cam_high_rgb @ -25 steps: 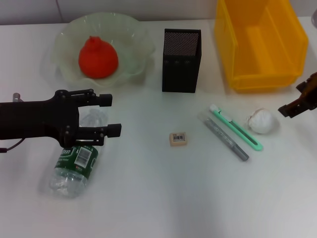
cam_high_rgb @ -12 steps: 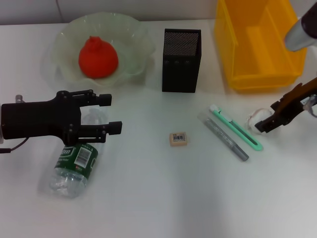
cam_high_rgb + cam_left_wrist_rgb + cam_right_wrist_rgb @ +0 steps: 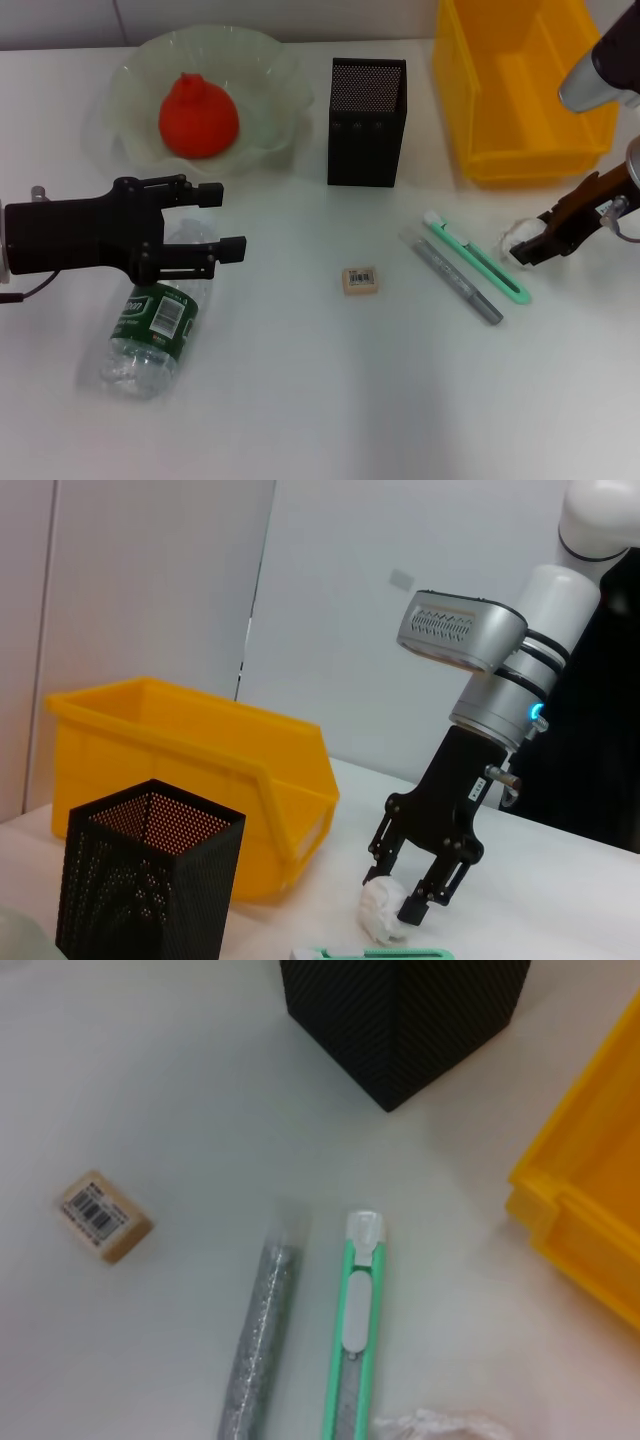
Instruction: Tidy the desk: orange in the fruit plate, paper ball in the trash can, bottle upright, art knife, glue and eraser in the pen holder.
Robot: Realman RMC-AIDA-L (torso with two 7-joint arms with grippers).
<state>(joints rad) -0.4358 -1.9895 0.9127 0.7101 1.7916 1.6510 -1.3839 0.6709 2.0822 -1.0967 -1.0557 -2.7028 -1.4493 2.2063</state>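
Note:
The orange [image 3: 198,115] lies in the pale green fruit plate [image 3: 135,62]. The clear bottle [image 3: 150,330] with a green label lies on its side at the left. My left gripper [image 3: 222,220] is open, its fingers on either side of the bottle's top end. The white paper ball [image 3: 518,238] lies at the right. My right gripper [image 3: 530,250] is open and straddles it, as the left wrist view shows [image 3: 400,895]. The green art knife [image 3: 476,258], silver glue stick [image 3: 458,278] and eraser [image 3: 360,280] lie on the table in front of the black mesh pen holder [image 3: 365,120].
A yellow bin [image 3: 525,85] stands at the back right, just behind my right gripper. The right wrist view shows the eraser [image 3: 104,1217], glue stick [image 3: 255,1345], art knife [image 3: 352,1340], pen holder [image 3: 405,1015] and the bin's corner [image 3: 590,1230].
My right gripper has come in from the right edge and moved over the paper ball. My left gripper has shifted slightly back over the bottle's top end.

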